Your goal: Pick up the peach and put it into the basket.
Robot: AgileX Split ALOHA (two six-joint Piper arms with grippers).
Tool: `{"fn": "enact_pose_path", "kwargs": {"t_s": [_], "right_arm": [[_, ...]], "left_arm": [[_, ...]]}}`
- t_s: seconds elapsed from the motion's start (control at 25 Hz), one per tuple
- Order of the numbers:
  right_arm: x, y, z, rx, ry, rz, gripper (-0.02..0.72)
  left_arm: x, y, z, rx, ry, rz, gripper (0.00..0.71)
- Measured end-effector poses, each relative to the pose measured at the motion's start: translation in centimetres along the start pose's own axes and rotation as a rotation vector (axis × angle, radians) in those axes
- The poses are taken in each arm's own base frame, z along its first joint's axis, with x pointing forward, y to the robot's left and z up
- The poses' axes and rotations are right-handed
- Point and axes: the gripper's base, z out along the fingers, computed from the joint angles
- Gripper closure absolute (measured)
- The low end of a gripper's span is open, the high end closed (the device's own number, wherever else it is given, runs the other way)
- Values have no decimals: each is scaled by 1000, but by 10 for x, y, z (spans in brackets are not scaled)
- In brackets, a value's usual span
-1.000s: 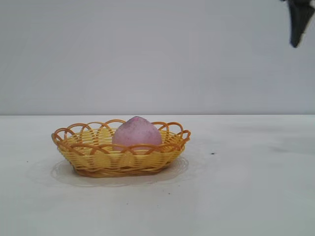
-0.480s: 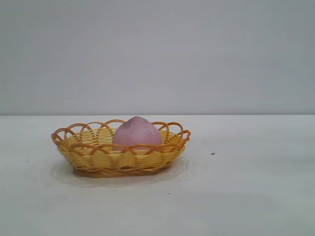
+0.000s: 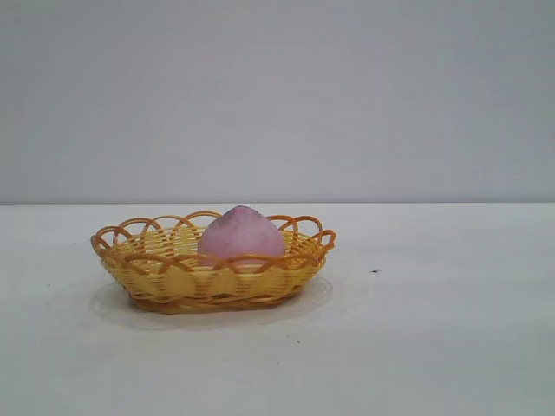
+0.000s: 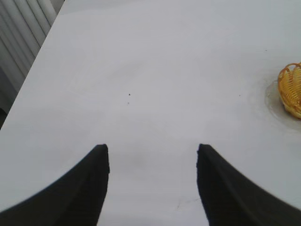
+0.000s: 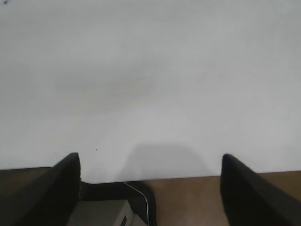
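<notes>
Peach [image 3: 240,234] sits inside basket [image 3: 213,279] on table [image 3: 434,347], tip up. Left gripper [image 4: 152,162] fingers spread, empty, over bare table, well apart from basket. Right gripper [image 5: 150,169] fingers spread, empty, at table edge.

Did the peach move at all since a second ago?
No. The peach sits at the same spot inside the basket, its tip level with the same rim loops as before.

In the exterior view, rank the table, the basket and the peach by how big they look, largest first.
1. The table, spanning the full width of the view.
2. The basket, nearly three times the peach's width.
3. The peach, sitting inside the basket with its lower part hidden by the rim.

Peach and basket are equally near the camera, so their order holds.
</notes>
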Motion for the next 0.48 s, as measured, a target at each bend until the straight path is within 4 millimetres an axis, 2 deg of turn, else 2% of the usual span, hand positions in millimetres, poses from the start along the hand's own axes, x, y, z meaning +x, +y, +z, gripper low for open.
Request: {"fn": "enact_pose_path", "kwargs": {"t_s": [0.48], "right_arm": [[37,-5,-37,-39,-372,-49,176]], "left_arm": [[0,0,0,0,0,0,307]]}}
